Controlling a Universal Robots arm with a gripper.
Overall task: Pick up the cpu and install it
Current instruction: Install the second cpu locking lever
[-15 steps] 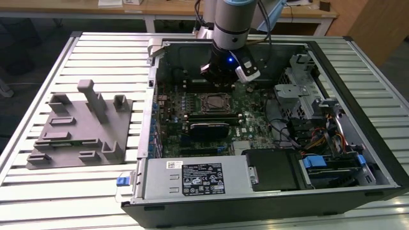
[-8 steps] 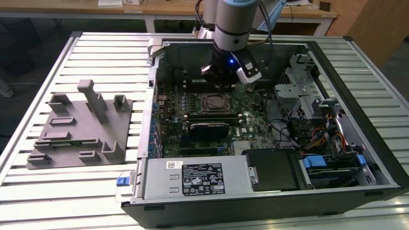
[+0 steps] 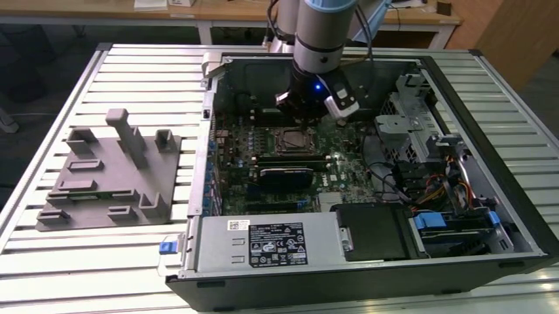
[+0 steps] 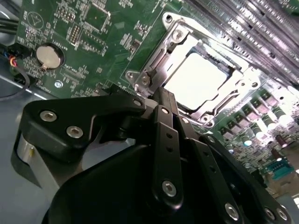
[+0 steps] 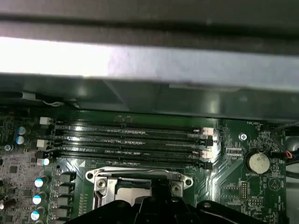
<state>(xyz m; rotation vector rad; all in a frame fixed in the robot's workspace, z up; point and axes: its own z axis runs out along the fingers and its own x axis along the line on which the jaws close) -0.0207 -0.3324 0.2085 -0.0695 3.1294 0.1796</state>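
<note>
A: What does the exterior view give?
B: The arm reaches down into the open computer case (image 3: 515,216) in the middle of the frame, and the gripper (image 3: 302,116) hangs just above the dark socket frame (image 3: 294,140) on the motherboard (image 3: 345,167). At the frame's left the grey tray (image 3: 109,173) lies on the slatted table (image 3: 52,261).

A: And in the second wrist view?
B: The cpu (image 4: 196,80), pale and square, lies seated in the socket frame (image 4: 163,51) right of centre. The gripper (image 4: 161,95) fills the lower half, its black fingers (image 4: 166,140) pressed together and pinching nothing, tips at the socket's edge.

A: The first wrist view?
B: Memory slots (image 5: 133,144) cross the centre; the socket frame (image 5: 140,179) sits low, with the gripper body below it.
</note>
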